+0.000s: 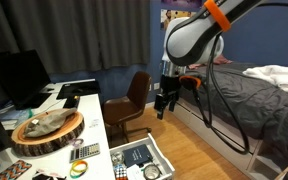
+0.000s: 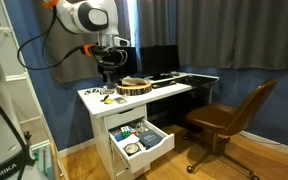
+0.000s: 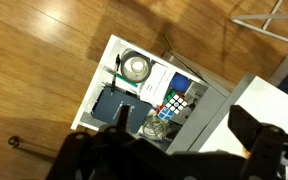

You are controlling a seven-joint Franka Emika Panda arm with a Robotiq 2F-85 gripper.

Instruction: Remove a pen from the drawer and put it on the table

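Note:
The drawer (image 3: 95, 92) is pulled out of the white table (image 3: 274, 100), with white walls and a whitish-grey inside. It shows open in both exterior views (image 1: 160, 152) (image 2: 156, 146). A thin black pen (image 3: 121, 81) lies in it beside a round tape roll (image 3: 136, 66). My gripper (image 3: 184, 128) hangs high above the drawer's front, open and empty. It also shows in both exterior views (image 1: 165, 103) (image 2: 109, 77). The table (image 1: 92, 115) (image 2: 169, 90) stands behind the drawer.
A Rubik's cube (image 3: 174, 102) and small clutter fill the drawer. A round bark-edged wooden slab (image 1: 48, 131) (image 2: 135, 86), monitors and small items sit on the table. A brown chair (image 1: 136, 98) (image 2: 230, 115) stands nearby, and a bed (image 1: 259, 100) beyond.

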